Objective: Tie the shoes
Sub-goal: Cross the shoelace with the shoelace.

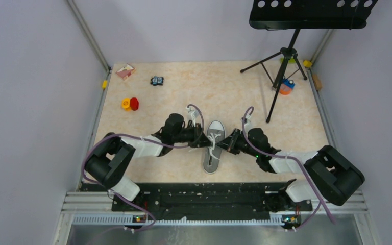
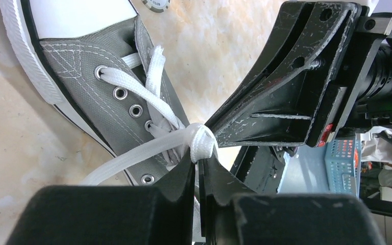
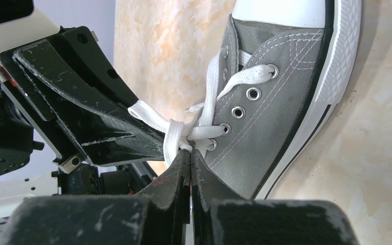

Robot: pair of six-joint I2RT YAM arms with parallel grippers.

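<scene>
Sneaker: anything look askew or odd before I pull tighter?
Nothing is damaged or spilled. The sneaker sits flat, but its laces skip several middle eyelets, running loose to a knot that the left gripper and right gripper both pinch.

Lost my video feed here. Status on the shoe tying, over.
Left pincer shut on lace. Right pincer shut on lace too, tips meeting over sneaker. No bow yet. Nothing in the way.
</scene>
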